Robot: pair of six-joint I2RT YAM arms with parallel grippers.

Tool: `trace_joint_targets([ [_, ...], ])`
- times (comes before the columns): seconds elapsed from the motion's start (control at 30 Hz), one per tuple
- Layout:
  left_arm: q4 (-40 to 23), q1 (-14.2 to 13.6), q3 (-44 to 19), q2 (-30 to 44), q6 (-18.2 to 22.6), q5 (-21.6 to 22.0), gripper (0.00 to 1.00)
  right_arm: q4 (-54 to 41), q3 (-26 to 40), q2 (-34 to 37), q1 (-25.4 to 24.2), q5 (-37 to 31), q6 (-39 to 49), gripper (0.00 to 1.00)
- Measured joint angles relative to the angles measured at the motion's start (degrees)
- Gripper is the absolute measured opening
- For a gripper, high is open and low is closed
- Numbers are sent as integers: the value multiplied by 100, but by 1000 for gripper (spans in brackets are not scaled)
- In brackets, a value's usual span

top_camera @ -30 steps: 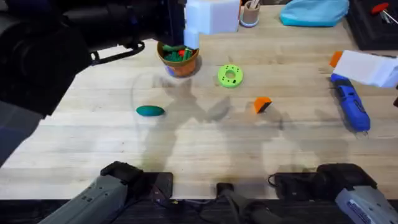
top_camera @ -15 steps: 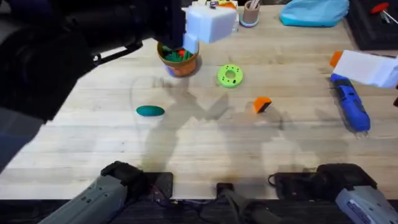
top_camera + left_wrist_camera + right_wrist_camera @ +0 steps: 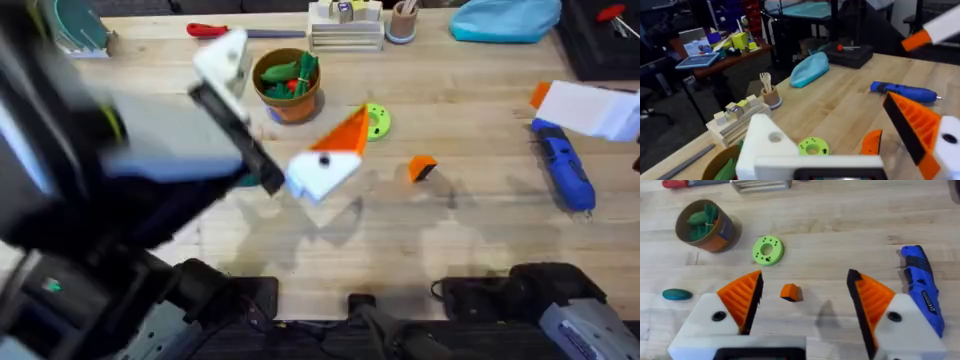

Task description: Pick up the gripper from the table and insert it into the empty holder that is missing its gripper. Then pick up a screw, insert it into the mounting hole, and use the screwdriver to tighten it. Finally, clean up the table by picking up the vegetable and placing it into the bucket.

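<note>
One swing takes my left gripper (image 3: 840, 137) off the bucket (image 3: 291, 106), spread and empty, holder (image 3: 764, 146) bare, gripper (image 3: 421, 168) unpicked.

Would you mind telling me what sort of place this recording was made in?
Most likely a robotics lab or workshop: a wooden workbench carrying a blue powered screwdriver and a red-handled tool, with cluttered desks in the room behind.
</note>
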State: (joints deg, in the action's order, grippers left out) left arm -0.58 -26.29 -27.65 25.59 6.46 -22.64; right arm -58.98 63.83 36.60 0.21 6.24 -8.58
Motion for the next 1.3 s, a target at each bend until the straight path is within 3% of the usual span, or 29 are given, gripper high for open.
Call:
trace_joint_targets([
  [0.23, 746, -21, 1442, -1119, -272, 144, 993, 0, 0, 0, 0, 0, 0, 992],
  [0.57, 1200, -29, 2650, -2525, -600, 153, 992, 0, 0, 0, 0, 0, 0, 993],
  [0.8, 1004, -86, 2733, -2530, -827, 147, 993, 0, 0, 0, 0, 0, 0, 992],
  [1.07, -240, -86, 2733, -2520, -909, 99, 993, 0, 0, 0, 0, 0, 0, 992],
  [1.3, -244, -84, 2733, -2527, -914, 99, 993, -2, 0, 0, 0, 2, 0, 992],
])
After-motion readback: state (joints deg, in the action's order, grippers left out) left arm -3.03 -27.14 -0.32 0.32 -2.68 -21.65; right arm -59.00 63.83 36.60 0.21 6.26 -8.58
